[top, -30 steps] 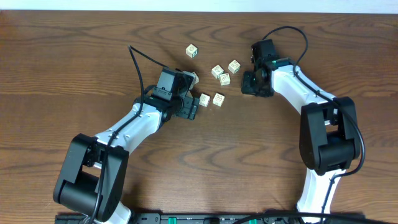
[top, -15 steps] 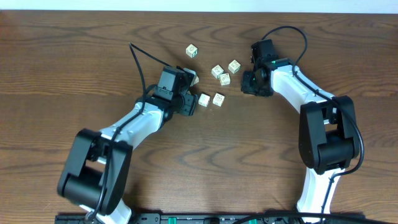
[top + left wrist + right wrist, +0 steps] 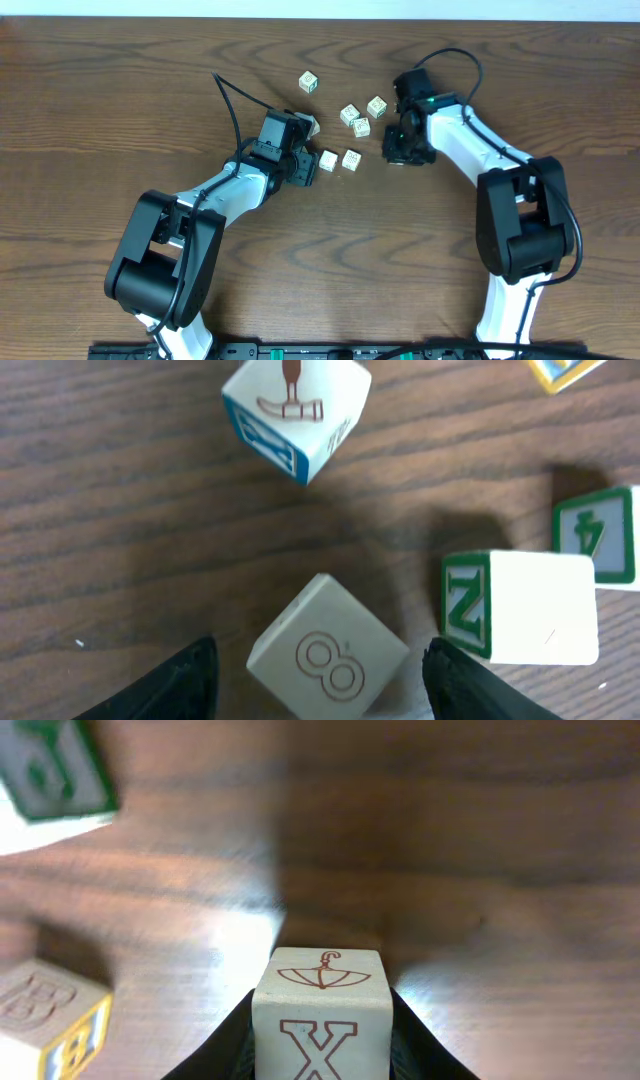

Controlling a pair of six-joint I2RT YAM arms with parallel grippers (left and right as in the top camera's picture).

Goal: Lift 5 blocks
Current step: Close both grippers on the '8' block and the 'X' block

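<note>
A dark brown wooden tabletop [image 3: 100,120] carries everything. The white-and-black left arm [image 3: 215,195] and the matching right arm [image 3: 470,135] rise from its near edge and reach inward toward the middle of its far half. There the small cream-white printed cube blocks [image 3: 349,114] lie scattered in a loose cluster between the two wrists, with one [image 3: 309,82] a little apart from the others, closer to the far edge. The left gripper [image 3: 318,665] stands released. Its two black fingers [image 3: 185,685] are spread either side of a plain cream block embossed with the figure 8 [image 3: 328,650]. This block rests on the wood, turned corner-on to them, with a sliver of table showing on each side. Just outside the right-hand finger sits a block with a green-framed Z [image 3: 520,605], and a block with a green-framed 4 [image 3: 600,535] is close beside that. A block with a brown hammer and a blue-edged side [image 3: 295,405] lies further ahead, apart from the rest. The right gripper [image 3: 320,1030] is clenched on a cream block printed with a red-brown X and an umbrella [image 3: 320,1010], with both fingers pressed against its side faces. Whether this block is clear of the wood cannot be told. In the right wrist view a green-lettered block [image 3: 50,765] and a yellow-edged block embossed with a B [image 3: 50,1010] sit off to the left.
</note>
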